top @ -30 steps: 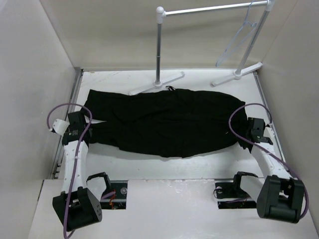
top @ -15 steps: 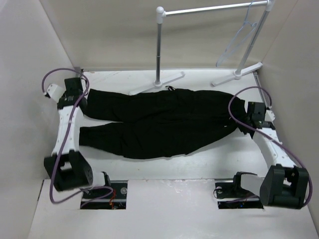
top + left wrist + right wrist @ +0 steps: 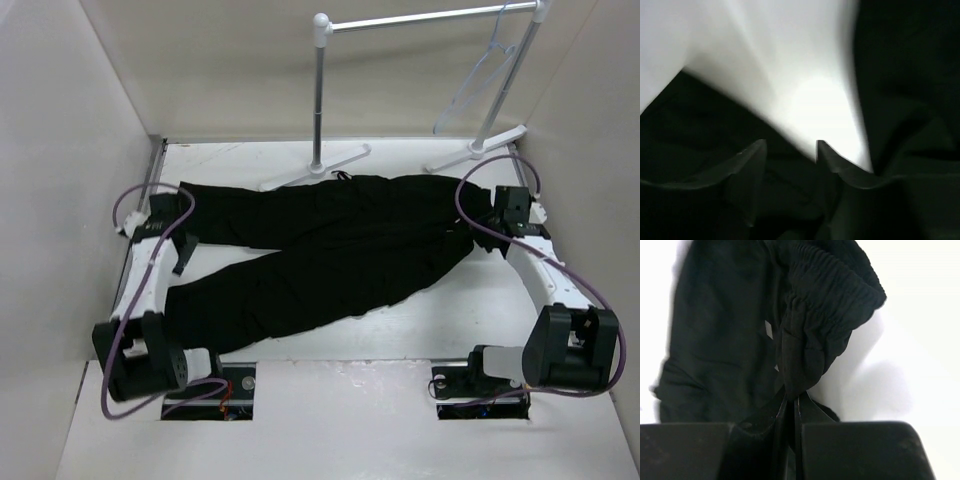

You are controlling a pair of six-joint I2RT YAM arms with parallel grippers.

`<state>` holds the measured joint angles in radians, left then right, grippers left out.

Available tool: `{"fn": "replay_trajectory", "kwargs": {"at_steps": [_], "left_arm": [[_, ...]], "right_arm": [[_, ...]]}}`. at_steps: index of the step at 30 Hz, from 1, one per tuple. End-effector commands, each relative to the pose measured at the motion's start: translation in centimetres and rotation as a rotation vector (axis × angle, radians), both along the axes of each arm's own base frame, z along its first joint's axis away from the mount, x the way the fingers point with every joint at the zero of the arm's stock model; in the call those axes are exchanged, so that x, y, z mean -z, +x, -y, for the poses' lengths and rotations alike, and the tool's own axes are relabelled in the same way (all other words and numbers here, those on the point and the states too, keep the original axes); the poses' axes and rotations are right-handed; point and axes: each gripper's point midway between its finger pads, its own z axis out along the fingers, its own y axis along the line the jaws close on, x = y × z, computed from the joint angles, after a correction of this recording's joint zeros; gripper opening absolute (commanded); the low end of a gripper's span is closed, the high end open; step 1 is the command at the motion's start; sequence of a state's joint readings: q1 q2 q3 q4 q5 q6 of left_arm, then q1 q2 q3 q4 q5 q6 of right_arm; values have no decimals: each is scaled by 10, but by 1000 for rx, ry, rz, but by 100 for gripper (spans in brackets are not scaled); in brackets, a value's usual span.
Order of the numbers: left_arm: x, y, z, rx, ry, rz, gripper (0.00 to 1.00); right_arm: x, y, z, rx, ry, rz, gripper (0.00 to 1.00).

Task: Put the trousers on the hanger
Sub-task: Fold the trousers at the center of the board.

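The black trousers (image 3: 330,250) lie flat across the table, waistband at the right and two legs spreading apart to the left. My right gripper (image 3: 497,228) is shut on the elastic waistband, which bunches above its jaws in the right wrist view (image 3: 791,395). My left gripper (image 3: 181,262) is open and sits low between the two leg ends. In the left wrist view (image 3: 790,147) its jaws stand apart, with black fabric (image 3: 900,75) on both sides and below. The pale clear hanger (image 3: 478,80) hangs from the rack at the far right, away from both grippers.
The white garment rack (image 3: 320,90) stands at the back, its feet close to the trousers' far edge. Pale walls close in the table on the left, right and back. Purple cables loop off both wrists.
My left gripper has come back from the far left corner to between the leg ends. The near leg has swung toward the near left. My right gripper has shifted slightly farther back with the waistband.
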<state>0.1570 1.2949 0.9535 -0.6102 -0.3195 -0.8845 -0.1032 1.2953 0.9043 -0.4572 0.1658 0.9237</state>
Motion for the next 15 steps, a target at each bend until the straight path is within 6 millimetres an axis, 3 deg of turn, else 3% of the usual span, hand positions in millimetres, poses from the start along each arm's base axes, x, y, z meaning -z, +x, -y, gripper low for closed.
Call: {"fn": "replay_trajectory", "kwargs": {"at_steps": [1,3,6,9,11,12,15], "left_arm": [[13,-44,11,-106,-149,-11,48],[23,-52,7,-112,-143,-27,54],[49,-60,-1,-122,-124,-97,54],[63,-47,-9,-138,-110,-91,54],[67,-26,-16,-134,-102,-46,54],[70,-17,-18,-127,-100,-42,50],[77,5,-23,-118,-104,-45,21]], "right_arm": [[4,-10,-11,-27,25,18,9],[5,-12,-15,-38,33,26,9],[4,-11,-21,-61,38,35,9],[1,-11,-25,-73,39,46,9],[3,-11,-29,-84,43,48,9],[3,-13,-32,-88,47,48,9],[7,-17,-33,-89,55,45,9]]}}
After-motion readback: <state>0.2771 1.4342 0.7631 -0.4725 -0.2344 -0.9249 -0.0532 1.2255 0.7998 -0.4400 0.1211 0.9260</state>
